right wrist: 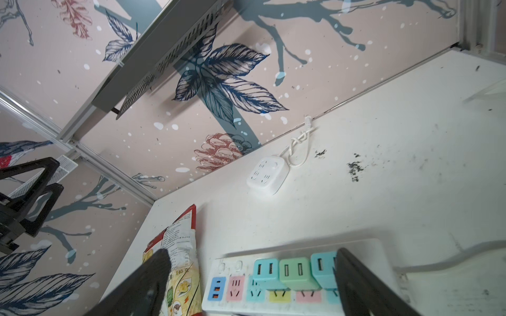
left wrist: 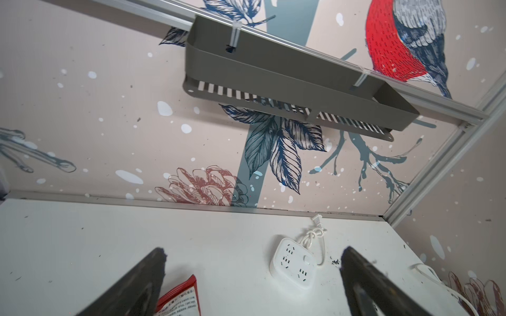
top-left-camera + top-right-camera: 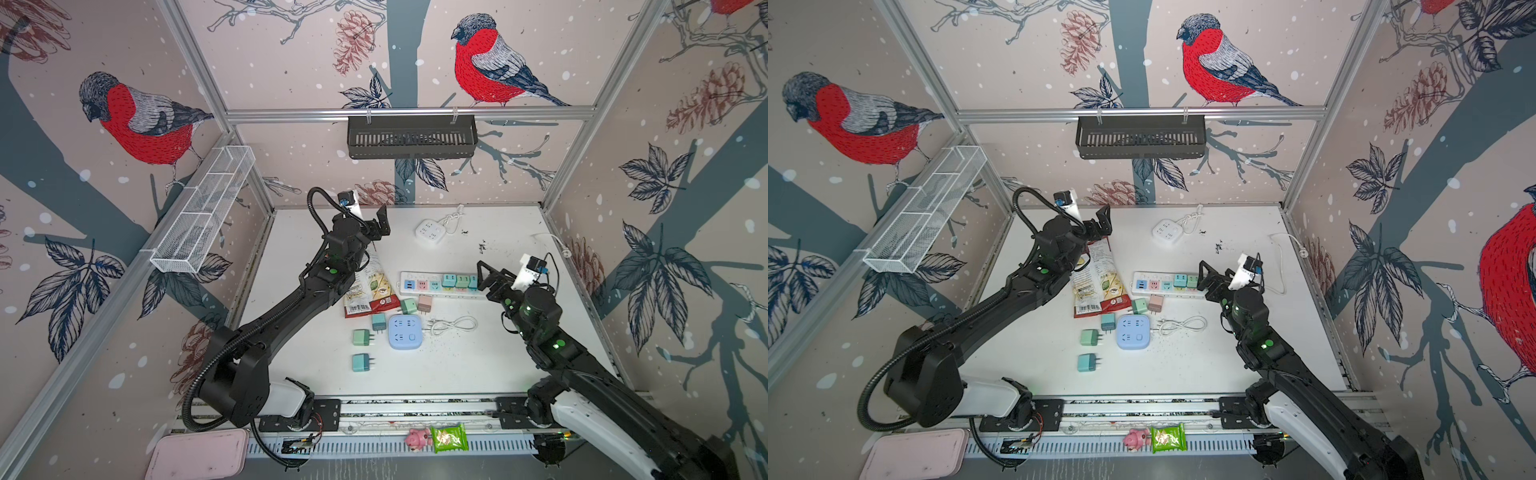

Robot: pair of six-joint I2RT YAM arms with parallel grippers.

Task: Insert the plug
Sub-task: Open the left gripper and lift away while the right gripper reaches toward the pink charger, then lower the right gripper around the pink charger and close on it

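A white power strip point(image 3: 419, 286) point(image 1: 364, 246) with coloured sockets lies at mid-table. Three plugs stand in it: teal point(image 1: 267, 270), green point(image 1: 294, 272) and teal point(image 1: 321, 269). Loose plugs lie in front of it: green point(image 3: 408, 306), pink point(image 3: 424, 303), teal point(image 3: 378, 322), green point(image 3: 361, 337) and teal point(image 3: 360, 362). My right gripper point(image 3: 481, 276) point(image 1: 250, 255) hangs open high above the table, holding nothing. My left gripper point(image 3: 383, 224) point(image 2: 253, 253) is open and empty, raised at the back left.
A snack bag point(image 3: 370, 291) lies left of the strip, partly under the left arm. A blue square socket point(image 3: 405, 331) with a coiled white cord point(image 3: 455, 324) sits in front. A white square socket point(image 3: 430, 231) is at the back. A black basket point(image 3: 411, 137) hangs on the rear wall.
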